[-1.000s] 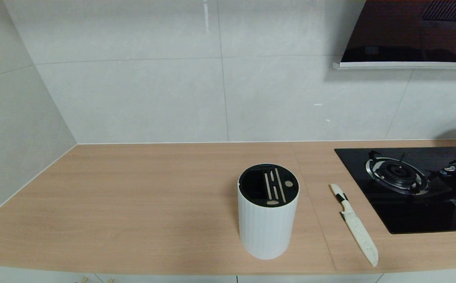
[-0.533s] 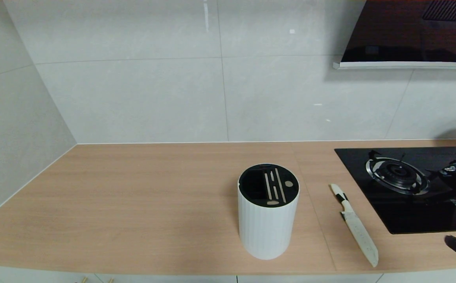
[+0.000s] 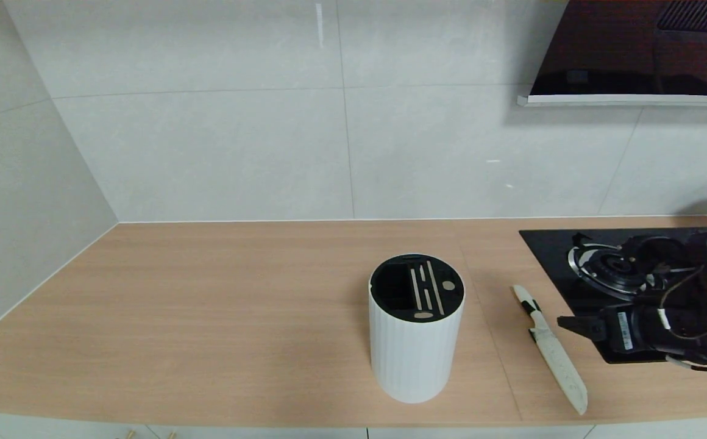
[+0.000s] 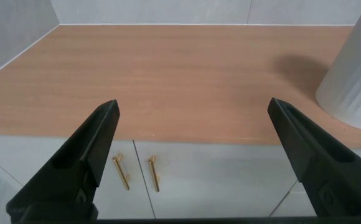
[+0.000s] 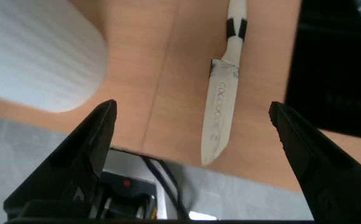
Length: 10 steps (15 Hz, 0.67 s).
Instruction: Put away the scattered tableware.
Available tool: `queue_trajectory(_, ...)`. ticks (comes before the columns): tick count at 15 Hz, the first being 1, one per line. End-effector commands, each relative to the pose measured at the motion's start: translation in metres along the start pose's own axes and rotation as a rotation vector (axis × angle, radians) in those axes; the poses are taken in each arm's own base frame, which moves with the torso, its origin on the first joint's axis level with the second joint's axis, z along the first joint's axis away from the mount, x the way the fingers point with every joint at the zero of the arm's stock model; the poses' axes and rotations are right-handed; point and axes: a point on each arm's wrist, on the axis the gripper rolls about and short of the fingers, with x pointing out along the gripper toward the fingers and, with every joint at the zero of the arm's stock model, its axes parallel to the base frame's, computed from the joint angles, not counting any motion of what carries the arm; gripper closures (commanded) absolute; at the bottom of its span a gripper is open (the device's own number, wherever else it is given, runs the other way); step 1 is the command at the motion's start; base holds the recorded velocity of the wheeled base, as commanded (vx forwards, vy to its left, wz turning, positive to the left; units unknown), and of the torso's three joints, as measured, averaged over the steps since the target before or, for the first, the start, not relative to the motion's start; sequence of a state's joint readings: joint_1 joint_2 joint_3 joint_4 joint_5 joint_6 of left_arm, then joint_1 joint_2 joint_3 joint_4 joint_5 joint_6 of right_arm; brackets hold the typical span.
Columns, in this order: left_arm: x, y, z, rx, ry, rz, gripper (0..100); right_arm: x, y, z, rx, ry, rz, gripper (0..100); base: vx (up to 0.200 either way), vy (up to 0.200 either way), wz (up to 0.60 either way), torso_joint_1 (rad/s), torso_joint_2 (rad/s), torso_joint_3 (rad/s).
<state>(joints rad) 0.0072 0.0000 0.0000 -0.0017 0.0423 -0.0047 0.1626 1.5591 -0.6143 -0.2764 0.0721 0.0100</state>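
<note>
The white speckled knife (image 3: 550, 350) lies on the wooden counter (image 3: 207, 305) right of the white ribbed holder (image 3: 415, 341), black-banded handle away from me. My right gripper (image 3: 573, 324), spread wide, hangs just beside its blade. My left gripper (image 4: 193, 118), likewise spread, is well apart.

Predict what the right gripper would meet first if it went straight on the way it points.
Probably the knife on the counter: it sits between the fingers of the open right gripper in the wrist view. Depth is unclear; the counter beside it might come first.
</note>
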Motion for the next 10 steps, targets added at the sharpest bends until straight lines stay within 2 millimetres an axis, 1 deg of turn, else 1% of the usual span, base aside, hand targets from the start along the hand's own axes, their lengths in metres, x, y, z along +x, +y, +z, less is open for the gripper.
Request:
queue_trajectory(1,0.0,0.0,0.0,-0.001,0.0,0.001,0,0.055,0.001,-0.015,-0.009,0.119,-0.03,0,0.0,0.0,0.0,0.0,0.0,0.0)
queue_trajectory(3,0.0,0.0,0.0,0.0,0.0,0.001,0,0.083,-0.001,-0.024,-0.011,0.115,-0.061,0,0.0,0.0,0.0,0.0,0.0,0.0)
queue_trajectory(4,0.0,0.0,0.0,-0.001,0.0,0.001,0,0.091,-0.003,-0.026,-0.011,0.11,-0.079,0,0.0,0.0,0.0,0.0,0.0,0.0)
queue_trajectory(5,0.0,0.0,0.0,-0.001,0.0,0.001,0,0.11,-0.006,-0.036,-0.012,0.099,-0.133,0,0.0,0.0,0.0,0.0,0.0,0.0)
queue_trajectory(6,0.0,0.0,0.0,-0.001,0.0,0.001,0,0.116,-0.007,-0.038,-0.012,0.091,-0.142,0,0.0,0.0,0.0,0.0,0.0,0.0)
queue_trajectory(7,0.0,0.0,0.0,-0.001,0.0,0.001,0,0.128,-0.008,-0.044,-0.008,0.074,-0.149,0,0.0,0.0,0.0,0.0,0.0,0.0)
queue_trajectory(8,0.0,0.0,0.0,-0.001,0.0,0.001,0,0.133,-0.009,-0.046,-0.004,0.064,-0.15,0,0.0,0.0,0.0,0.0,0.0,0.0)
queue_trajectory(10,0.0,0.0,0.0,-0.001,0.0,0.001,0,0.138,-0.011,-0.048,0.002,0.067,-0.152,0,0.0,0.0,0.0,0.0,0.0,0.0)
